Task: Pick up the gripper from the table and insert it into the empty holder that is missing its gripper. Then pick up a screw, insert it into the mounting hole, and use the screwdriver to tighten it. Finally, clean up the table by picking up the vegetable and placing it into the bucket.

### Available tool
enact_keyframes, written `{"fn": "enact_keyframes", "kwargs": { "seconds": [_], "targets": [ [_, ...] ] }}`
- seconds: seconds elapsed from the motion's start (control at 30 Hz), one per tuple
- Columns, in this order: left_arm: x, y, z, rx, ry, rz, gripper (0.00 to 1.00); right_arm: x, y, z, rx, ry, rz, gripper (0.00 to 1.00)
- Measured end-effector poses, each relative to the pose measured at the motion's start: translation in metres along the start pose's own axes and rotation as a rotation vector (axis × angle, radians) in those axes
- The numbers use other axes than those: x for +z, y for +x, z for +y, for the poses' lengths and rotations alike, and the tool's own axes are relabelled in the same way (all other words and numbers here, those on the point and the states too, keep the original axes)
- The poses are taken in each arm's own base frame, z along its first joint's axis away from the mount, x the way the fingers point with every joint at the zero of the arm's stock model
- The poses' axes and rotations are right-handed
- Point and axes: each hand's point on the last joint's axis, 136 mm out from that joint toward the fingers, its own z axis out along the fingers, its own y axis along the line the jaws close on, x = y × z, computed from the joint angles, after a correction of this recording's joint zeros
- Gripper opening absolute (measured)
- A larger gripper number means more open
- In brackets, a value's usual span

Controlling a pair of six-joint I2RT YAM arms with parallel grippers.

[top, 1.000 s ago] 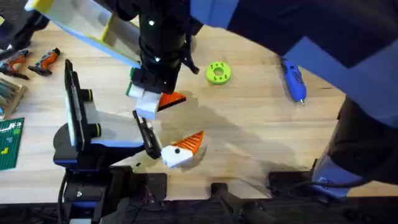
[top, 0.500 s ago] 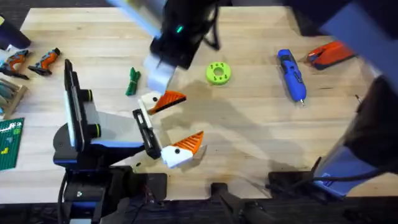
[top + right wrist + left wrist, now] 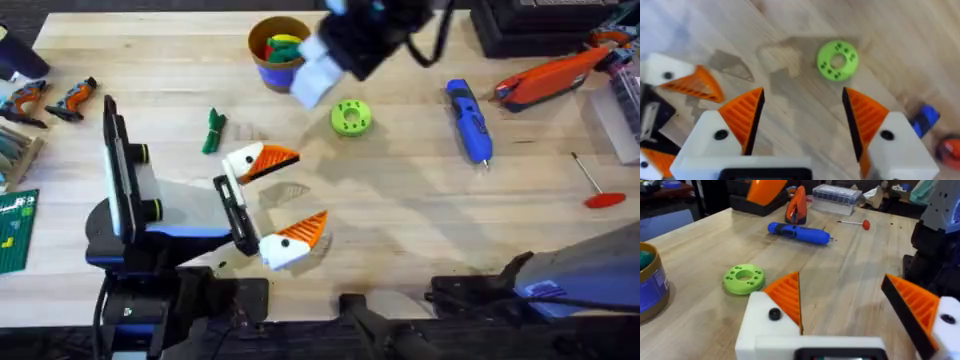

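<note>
**A:** Where does the orange gripper piece sit?

**B:** Both white finger blocks on the left gripper carry orange ribbed tips. The farther holder has its orange gripper seated at its end, and the twin block has its own orange tip. The jaws stand wide apart with nothing between them.

**A:** And the right arm?

**B:** The right gripper hangs high above the far middle of the table, fingers spread wide and empty, over the lime-green disc.

**A:** The screwdriver?

**B:** The blue screwdriver lies flat on the wood to the right of the disc, tip toward the near edge. A thin rod with a red handle lies farther right.

**A:** The vegetable and bucket?

**B:** The dark green vegetable lies on the table, beyond the left gripper. The blue bucket stands near the far edge, apart from it, with yellow, red and green pieces inside.
</note>
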Motion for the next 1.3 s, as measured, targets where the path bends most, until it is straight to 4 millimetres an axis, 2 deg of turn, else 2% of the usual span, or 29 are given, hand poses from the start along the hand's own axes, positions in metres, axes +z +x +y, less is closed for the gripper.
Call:
{"fn": "enact_keyframes", "kwargs": {
  "seconds": [0.2, 0.33, 0.67, 1.13, 1.17, 1.2, 1.27, 1.3],
  "targets": [
    [0.000, 0.000, 0.000, 0.000, 0.000, 0.000, 0.986, 0.006, 0.041, -0.064, 0.250, 0.082, 0.079, 0.910],
    [0.000, 0.000, 0.000, 0.000, 0.000, 0.000, 0.986, 0.007, 0.061, -0.086, 0.349, 0.111, 0.098, 0.910],
    [0.000, 0.000, 0.000, 0.000, 0.000, 0.000, 0.987, 0.013, 0.077, -0.109, 0.458, 0.140, 0.105, 0.910],
    [0.000, 0.000, 0.000, 0.000, 0.000, 0.000, 0.986, 0.015, 0.075, -0.114, 0.476, 0.146, 0.090, 0.929],
    [0.000, 0.000, 0.000, -0.001, 0.000, 0.000, 0.975, 0.015, 0.075, -0.114, 0.476, 0.146, 0.088, 0.929],
    [0.000, 0.000, 0.000, 0.000, 0.000, 0.000, 0.922, 0.015, 0.075, -0.114, 0.476, 0.146, 0.088, 0.928],
    [0.000, 0.000, 0.000, 0.000, 0.000, 0.000, 0.717, 0.015, 0.075, -0.114, 0.476, 0.146, 0.088, 0.929],
    [0.000, 0.000, 0.000, 0.003, 0.000, 0.000, 0.573, 0.015, 0.075, -0.114, 0.476, 0.146, 0.088, 0.929]
  ]
}}
